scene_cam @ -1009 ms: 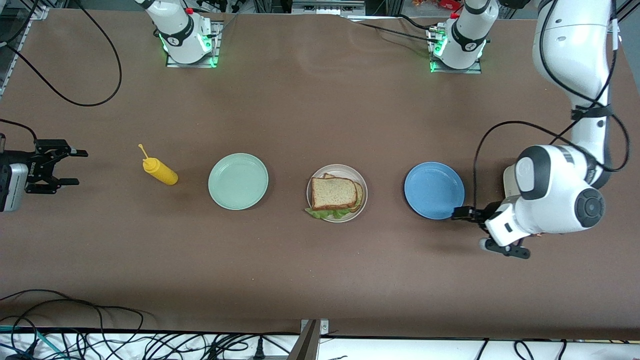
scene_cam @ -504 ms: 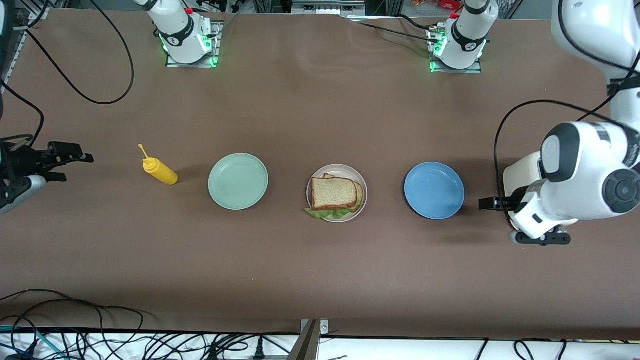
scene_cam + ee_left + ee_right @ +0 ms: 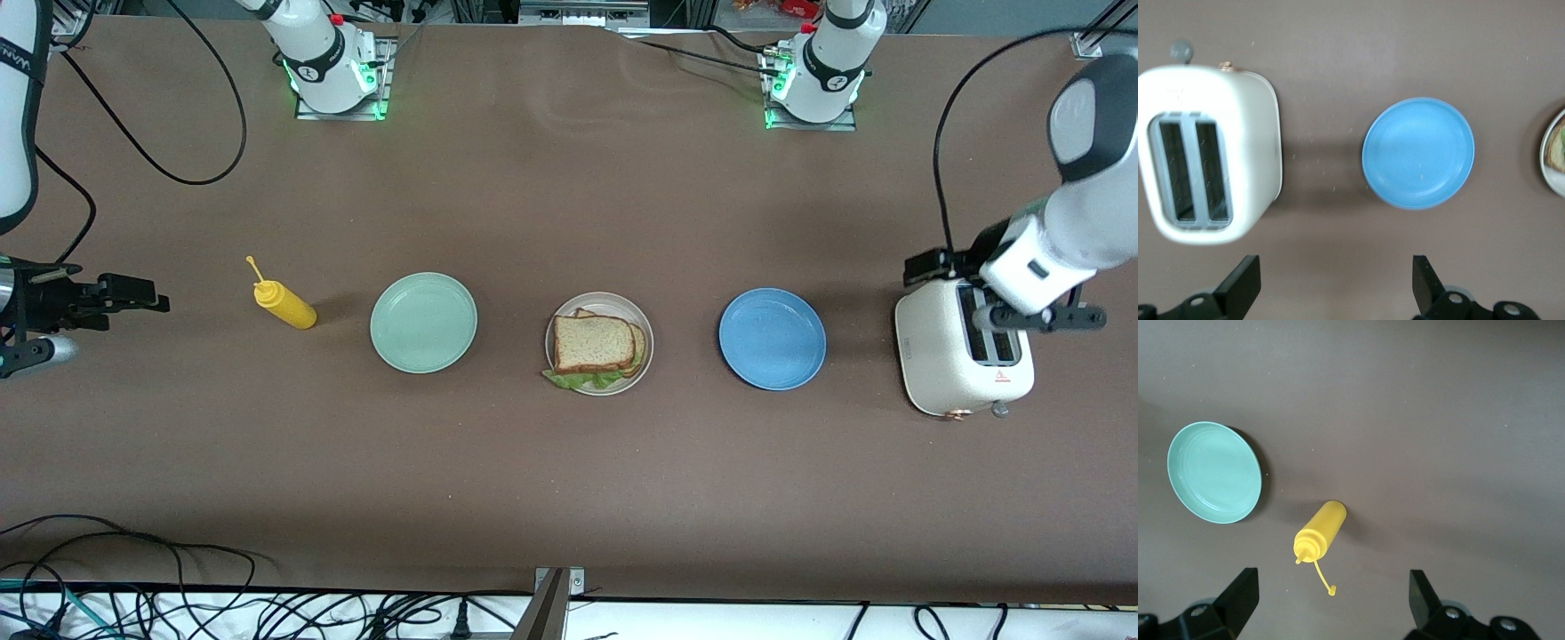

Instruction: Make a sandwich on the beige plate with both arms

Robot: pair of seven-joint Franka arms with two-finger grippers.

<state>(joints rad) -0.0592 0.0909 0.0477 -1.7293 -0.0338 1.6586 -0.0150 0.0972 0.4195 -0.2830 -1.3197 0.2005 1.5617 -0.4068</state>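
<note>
Front view of the worktop with the sandwich resting on the beige plate: 2 bread slices stacked, a green lettuce leaf showing at the edge nearer the front camera. The plate sits mid-row between the mint-green plate, toward the right arm's end, and the blue plate, toward the left arm's end.

The left tool hangs over the white toaster at the left arm's end, fingers spread wide and empty; its wrist view shows both finger tips apart with the toaster and blue plate below, and only part of the beige plate and its sandwich at the frame's edge. The right tool hangs over bare worktop at the right arm's end, past the yellow squeeze bottle, also released and carrying nothing; its wrist view shows the bottle standing upright near the mint-green plate.

Key relation: the sandwich lies inward from both tools, along the row's long axis, with 1 plate between it and each arm. The left tool is clearly nearer. Judged from the assembled stack, the task appears complete, and both arms look parked clear of it.
</note>
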